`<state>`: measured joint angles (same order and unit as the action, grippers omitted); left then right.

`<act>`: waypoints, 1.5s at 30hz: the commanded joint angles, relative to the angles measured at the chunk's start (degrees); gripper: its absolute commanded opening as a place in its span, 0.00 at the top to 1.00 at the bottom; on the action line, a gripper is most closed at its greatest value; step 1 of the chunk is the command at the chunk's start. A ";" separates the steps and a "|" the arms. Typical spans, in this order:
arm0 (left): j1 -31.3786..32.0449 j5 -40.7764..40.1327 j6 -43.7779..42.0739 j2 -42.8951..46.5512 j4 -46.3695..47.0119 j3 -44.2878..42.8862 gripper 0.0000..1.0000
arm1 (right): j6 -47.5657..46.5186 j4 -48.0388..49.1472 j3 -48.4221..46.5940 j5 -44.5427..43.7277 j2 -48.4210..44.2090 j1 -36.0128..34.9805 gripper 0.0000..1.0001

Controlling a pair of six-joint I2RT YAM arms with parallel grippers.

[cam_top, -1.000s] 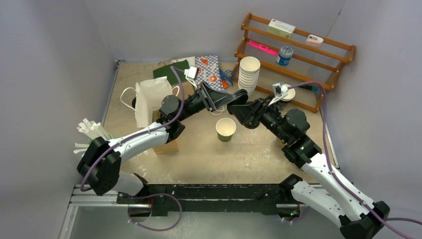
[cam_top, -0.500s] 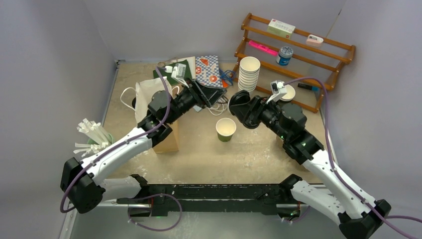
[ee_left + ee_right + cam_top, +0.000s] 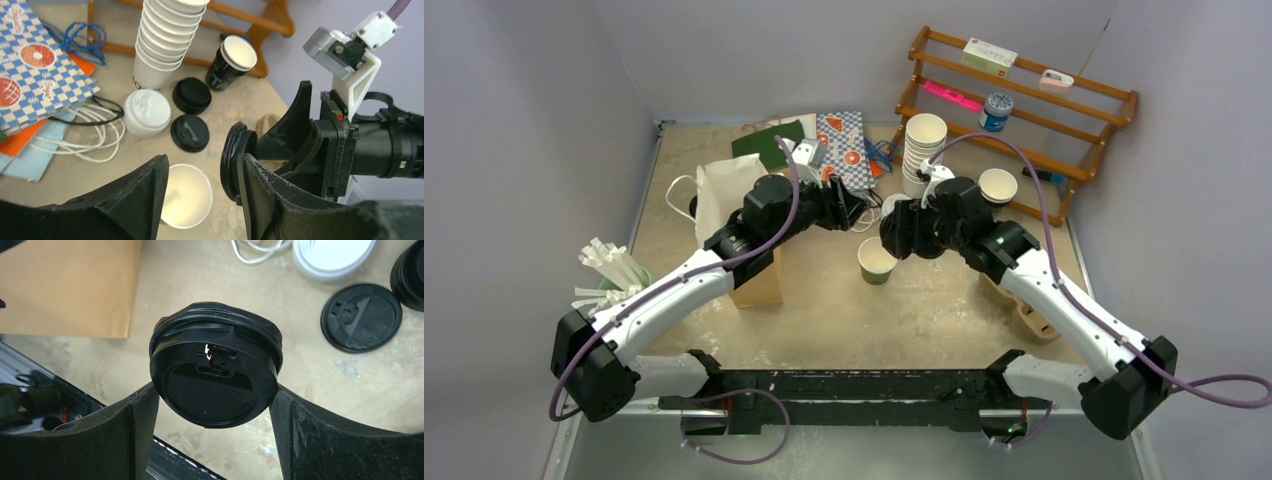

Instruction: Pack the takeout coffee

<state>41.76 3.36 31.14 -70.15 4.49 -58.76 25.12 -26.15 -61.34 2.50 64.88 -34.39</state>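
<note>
My right gripper (image 3: 214,392) is shut on a black plastic lid (image 3: 215,375), gripped at its rim on both sides. In the top view the right gripper (image 3: 894,235) hangs just above and beside a small lidless paper takeout cup (image 3: 876,258). My left gripper (image 3: 200,165) is open with nothing between its fingers. The cup (image 3: 186,202) shows below them, and the held lid (image 3: 231,162) stands edge-on by its right finger. In the top view the left gripper (image 3: 849,210) is just left of the right one. A white lid (image 3: 146,112) and two loose black lids (image 3: 190,132) lie on the table behind the cup.
A tall stack of white cups (image 3: 924,148) and a dark lidless cup (image 3: 998,186) stand by the wooden rack (image 3: 1064,120). A brown paper bag (image 3: 759,285) and a white handled bag (image 3: 724,195) are at the left, under my left arm. Straws (image 3: 609,268) stand at the far left.
My left gripper has opened and drawn back slightly to the left. The right arm has come down and turned its wrist, bringing the black lid close over the open cup.
</note>
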 commanded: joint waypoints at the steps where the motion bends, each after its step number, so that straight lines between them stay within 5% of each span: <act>1: -0.52 1.97 -4.56 -1.63 -2.86 -2.17 0.44 | -5.47 -6.61 -5.14 0.22 3.64 -0.17 0.23; 15: -5.95 12.21 -3.84 -9.50 -0.05 -0.70 0.46 | -9.38 -9.03 -8.60 2.24 13.35 -1.28 0.24; 45: -6.13 16.48 -6.85 -16.19 -1.99 -0.02 0.48 | -11.90 -15.77 -17.11 -6.09 25.00 -7.52 0.22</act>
<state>35.97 17.91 25.71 -85.62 1.69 -58.11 14.31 -40.47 -75.90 -2.63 89.71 -41.25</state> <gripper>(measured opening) 0.520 0.784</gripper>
